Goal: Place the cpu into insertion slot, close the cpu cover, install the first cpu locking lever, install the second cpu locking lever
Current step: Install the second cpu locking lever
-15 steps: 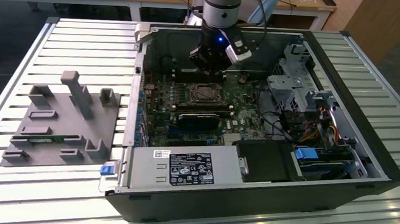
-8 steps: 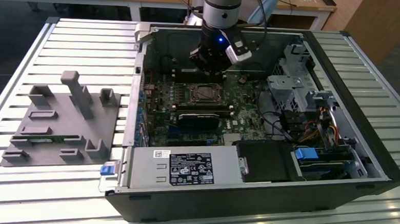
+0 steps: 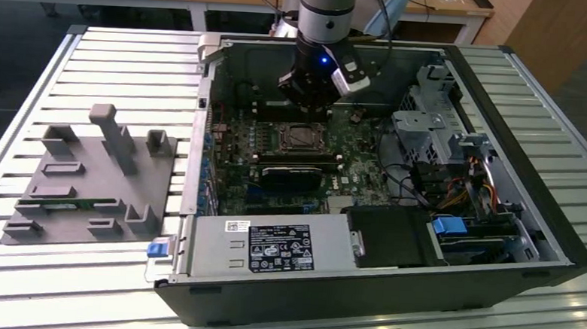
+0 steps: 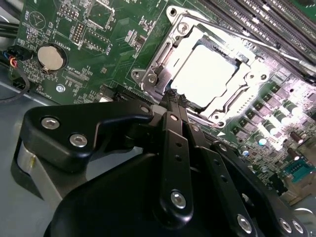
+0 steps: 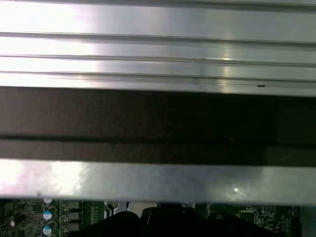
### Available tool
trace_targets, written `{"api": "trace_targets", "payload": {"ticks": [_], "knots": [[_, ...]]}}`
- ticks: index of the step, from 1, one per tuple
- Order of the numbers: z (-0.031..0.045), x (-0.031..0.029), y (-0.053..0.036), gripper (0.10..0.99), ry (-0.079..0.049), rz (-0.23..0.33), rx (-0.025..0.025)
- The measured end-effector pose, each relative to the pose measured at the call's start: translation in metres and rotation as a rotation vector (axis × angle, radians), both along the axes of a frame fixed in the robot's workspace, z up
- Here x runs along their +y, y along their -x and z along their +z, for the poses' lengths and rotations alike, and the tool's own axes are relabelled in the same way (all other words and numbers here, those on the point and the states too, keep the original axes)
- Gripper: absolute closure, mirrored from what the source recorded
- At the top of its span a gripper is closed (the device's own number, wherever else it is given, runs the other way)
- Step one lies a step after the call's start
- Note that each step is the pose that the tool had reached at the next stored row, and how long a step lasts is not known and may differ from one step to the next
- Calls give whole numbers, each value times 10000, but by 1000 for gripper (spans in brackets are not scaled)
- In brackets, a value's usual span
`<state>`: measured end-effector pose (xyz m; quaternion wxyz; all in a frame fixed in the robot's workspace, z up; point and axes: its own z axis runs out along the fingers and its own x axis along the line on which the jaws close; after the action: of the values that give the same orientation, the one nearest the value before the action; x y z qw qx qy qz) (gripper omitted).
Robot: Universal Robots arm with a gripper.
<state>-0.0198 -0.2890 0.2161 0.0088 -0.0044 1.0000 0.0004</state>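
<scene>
While the gripper (image 4: 172, 101) hung with jaws together just beside the insertion slot (image 4: 205, 74), cpu (image 4: 203, 75) seated inside, cpu cover (image 4: 163, 57) closed over it, open computer case (image 3: 533, 185) around.

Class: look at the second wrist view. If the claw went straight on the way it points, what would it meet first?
Probably the near edge of the thin square dull-metal cpu cover, closed over the pale silver cpu. The black claw points at that corner; depth is unclear.

Insertion slot (image 4: 210, 79) corner behind fingers (image 4: 174, 106)
</scene>
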Motion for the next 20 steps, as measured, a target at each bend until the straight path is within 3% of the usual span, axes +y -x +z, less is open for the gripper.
{"api": "trace_targets", "payload": {"ticks": [10, 17, 20], "knots": [[2, -90, 0, 969, 1, 0, 0], [191, -90, 0, 969, 1, 0, 1], [213, -96, -1, 969, -3, 2, -2]]}}
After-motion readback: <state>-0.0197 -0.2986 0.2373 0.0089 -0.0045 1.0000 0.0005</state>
